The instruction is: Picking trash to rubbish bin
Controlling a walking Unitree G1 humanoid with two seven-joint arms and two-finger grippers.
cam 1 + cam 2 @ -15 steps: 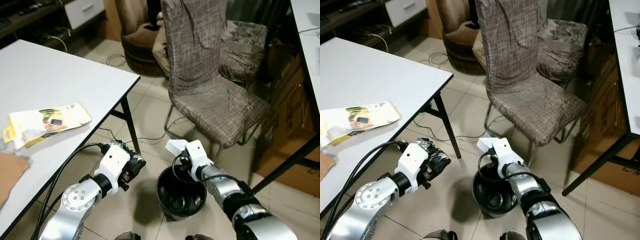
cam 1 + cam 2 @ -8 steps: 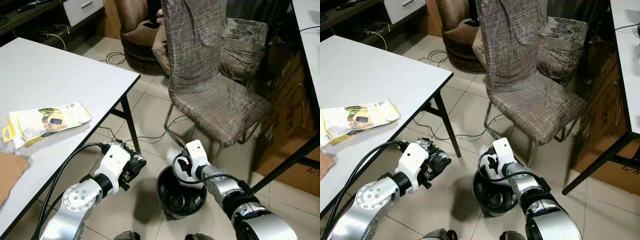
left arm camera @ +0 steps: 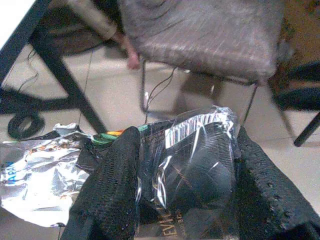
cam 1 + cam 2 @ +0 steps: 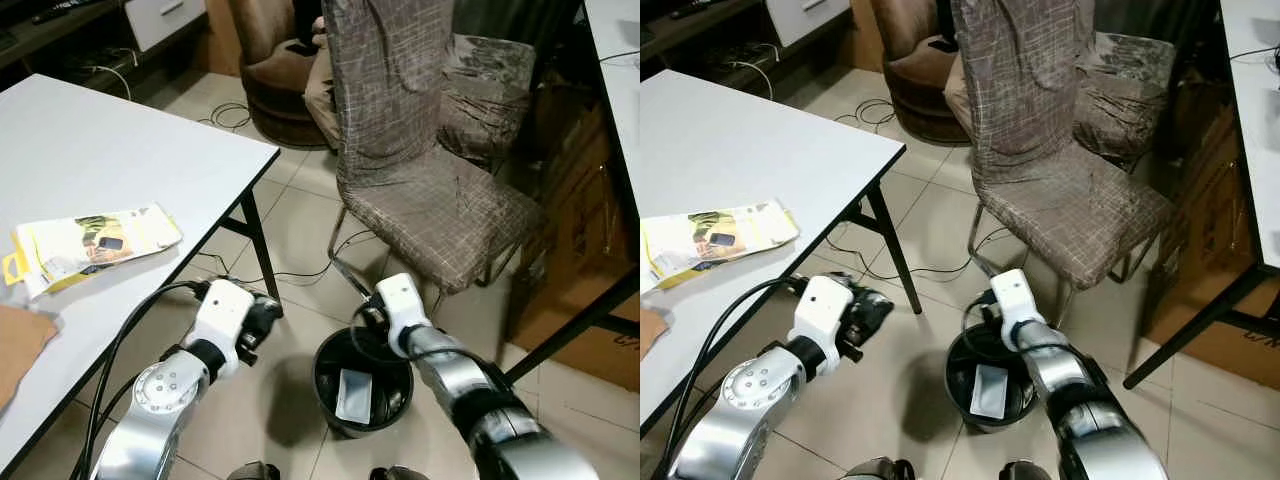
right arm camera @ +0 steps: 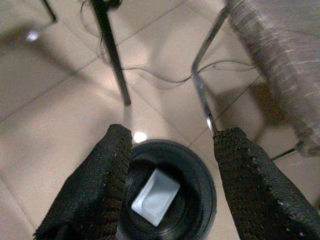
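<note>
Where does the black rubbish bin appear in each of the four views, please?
Left eye view: rubbish bin at bottom centre, under the right hand.
Right eye view: bottom centre.
Left wrist view: not in it.
Right wrist view: between the fingers.
Shared landmark: the white packet inside it.

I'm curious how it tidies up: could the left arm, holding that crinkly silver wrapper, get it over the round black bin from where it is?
Probably yes. The left pincer, shut on the crinkly silver foil wrapper, hangs beside the round black bin, with bare floor between.
</note>
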